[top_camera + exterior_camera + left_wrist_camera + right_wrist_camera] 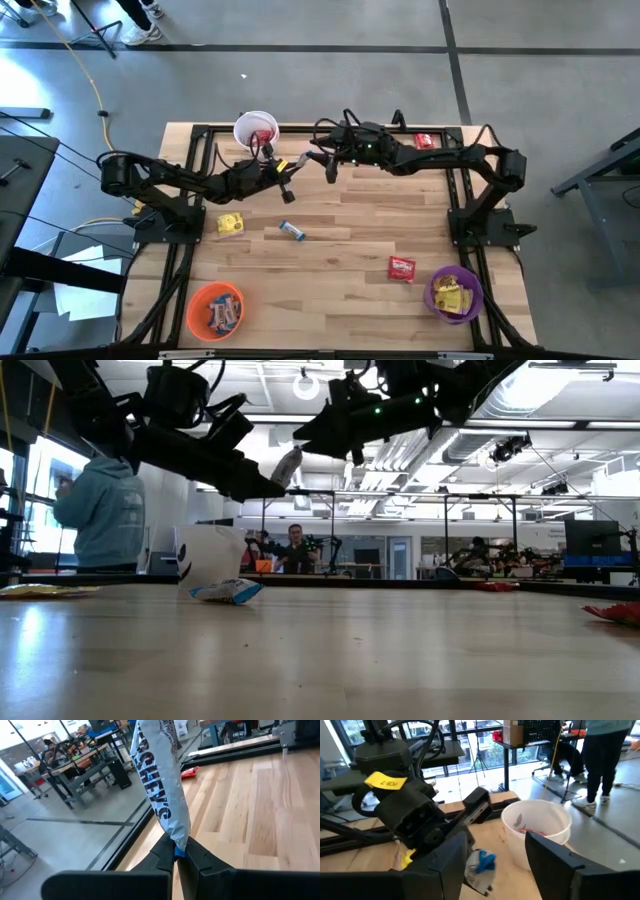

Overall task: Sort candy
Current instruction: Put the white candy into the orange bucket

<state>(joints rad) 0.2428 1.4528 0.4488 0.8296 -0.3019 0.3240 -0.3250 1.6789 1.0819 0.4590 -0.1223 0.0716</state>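
Left wrist view, gripper pinching "HERSHEY'S" bar

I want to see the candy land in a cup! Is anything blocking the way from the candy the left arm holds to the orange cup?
Nothing visible blocks it. The left gripper pinches a slim blue-and-white wrapped candy bar above the wooden table. The round orange cup sits at the table's front left; only another blue-and-white bar and a yellow packet lie flat beside that path.
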